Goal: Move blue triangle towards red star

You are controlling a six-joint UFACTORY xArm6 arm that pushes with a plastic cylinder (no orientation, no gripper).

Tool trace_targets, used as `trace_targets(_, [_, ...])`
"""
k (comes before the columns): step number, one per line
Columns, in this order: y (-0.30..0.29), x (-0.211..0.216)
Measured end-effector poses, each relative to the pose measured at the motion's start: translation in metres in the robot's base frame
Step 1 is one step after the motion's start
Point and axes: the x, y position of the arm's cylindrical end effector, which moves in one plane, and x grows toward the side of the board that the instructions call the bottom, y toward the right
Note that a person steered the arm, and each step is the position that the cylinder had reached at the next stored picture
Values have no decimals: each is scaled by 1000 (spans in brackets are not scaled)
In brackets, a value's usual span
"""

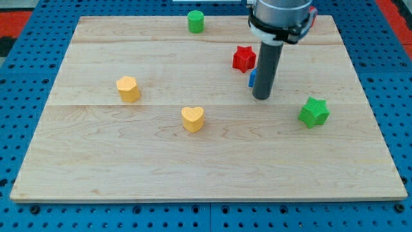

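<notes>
The wooden desk fills most of the view, a pale board lying on a blue pegboard. Over its upper right part hangs the arm's round housing, and from it the dark rod comes straight down; my tip rests on the board below and a little to the right of the red star. There are no jaws on this arm, so nothing is held: the rod can only push.

The blue triangle shows only as a thin blue sliver at the rod's left edge, mostly hidden behind it; it appears to lie just below the red star, close to it or perhaps touching, though I cannot tell its shape or exact pose from here. My tip seems to be just beside the triangle, on its lower right.

Judging from this, the task is nearly done. A short, slow push up and to the left should close what gap remains. Pressing too far would likely shove the red star along as well, so stop at first contact.

Well apart from this lie a green star to the right, a green cylinder at the top, a yellow heart near the middle, and an orange-yellow block to the left.
</notes>
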Motion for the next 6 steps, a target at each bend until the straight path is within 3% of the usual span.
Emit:
trace_targets(1, [0, -32])
trace_targets(4, [29, -38])
trace_targets(6, [-29, -51])
